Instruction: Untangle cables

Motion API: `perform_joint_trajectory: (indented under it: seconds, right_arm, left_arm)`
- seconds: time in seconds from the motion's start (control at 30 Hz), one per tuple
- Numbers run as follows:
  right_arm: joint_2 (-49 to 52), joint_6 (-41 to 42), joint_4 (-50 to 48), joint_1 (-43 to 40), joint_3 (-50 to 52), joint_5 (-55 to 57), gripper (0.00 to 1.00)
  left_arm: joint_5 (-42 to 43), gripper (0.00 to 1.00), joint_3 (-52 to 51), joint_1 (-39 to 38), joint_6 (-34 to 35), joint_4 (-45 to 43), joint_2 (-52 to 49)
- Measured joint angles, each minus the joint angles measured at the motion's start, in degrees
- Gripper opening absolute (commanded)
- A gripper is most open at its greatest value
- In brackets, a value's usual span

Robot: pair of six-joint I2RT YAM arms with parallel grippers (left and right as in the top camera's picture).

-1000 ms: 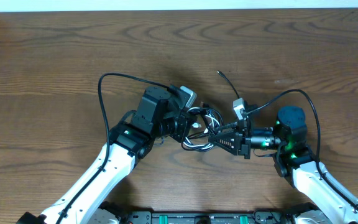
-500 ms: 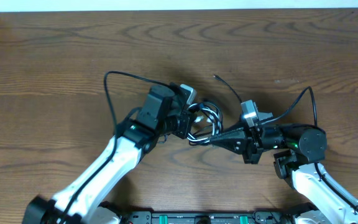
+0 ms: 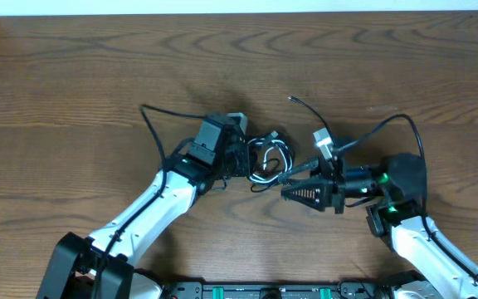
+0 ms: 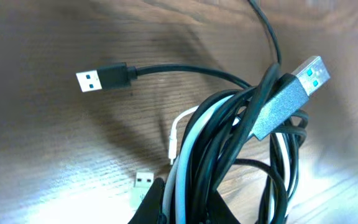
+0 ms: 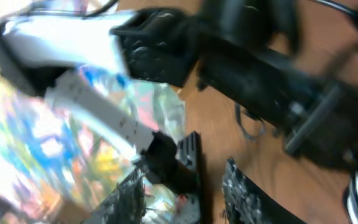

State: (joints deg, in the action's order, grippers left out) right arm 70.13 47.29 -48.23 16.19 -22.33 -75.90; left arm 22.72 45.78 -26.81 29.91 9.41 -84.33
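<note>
The cables form a tangled bundle of black cords and one white cord at mid-table. My left gripper is shut on the bundle's left side. In the left wrist view the cables rise from between the fingers of the left gripper. A grey USB plug sticks out at the upper right, a black plug lies at the left and a white plug lies near the fingers. My right gripper is just right of the bundle and points at it. The blurred right wrist view shows the right gripper with its fingers apart.
One black cable end trails toward the far side of the wooden table. Thick black arm wires arch above the left arm and the right arm. The left arm's white link fills the upper left of the right wrist view.
My right gripper has opened after being closed at the bundle and has risen slightly. The left arm has shifted a little, keeping its hold on the cables.
</note>
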Motion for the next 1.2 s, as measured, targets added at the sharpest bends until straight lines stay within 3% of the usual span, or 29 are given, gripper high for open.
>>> perform_joint_trajectory:
  seconds: [0.13,0.3,0.47,0.67,0.8,1.2]
  right_arm:
    - [0.00,-4.66,16.63,-1.14,-0.11,8.33,0.44]
    - [0.11,-7.32,28.24,-1.62,0.00,20.46,0.43]
    - [0.11,-8.74,30.45,-1.62,0.00,27.47,0.38]
    - [0.09,-8.72,36.98,-1.62,-0.13,32.54,0.33]
    - [0.11,-8.46,42.51,-1.62,-0.07,37.68,0.34]
    - [0.11,-8.46,43.06,-1.62,-0.07,41.09,0.40]
  left_arm:
    - [6.95,0.08,0.00,4.11,6.75,-0.55,0.00]
    - [16.31,0.08,0.00,8.09,9.07,-2.69,0.00]
    - [23.15,0.08,0.00,8.41,9.05,-4.55,0.00]
    - [25.07,0.08,-0.02,8.04,9.33,-5.03,0.00]
    - [27.17,0.08,-0.02,8.02,10.12,-8.02,0.00]
    - [28.63,0.08,-0.02,7.91,12.50,-9.75,0.00]
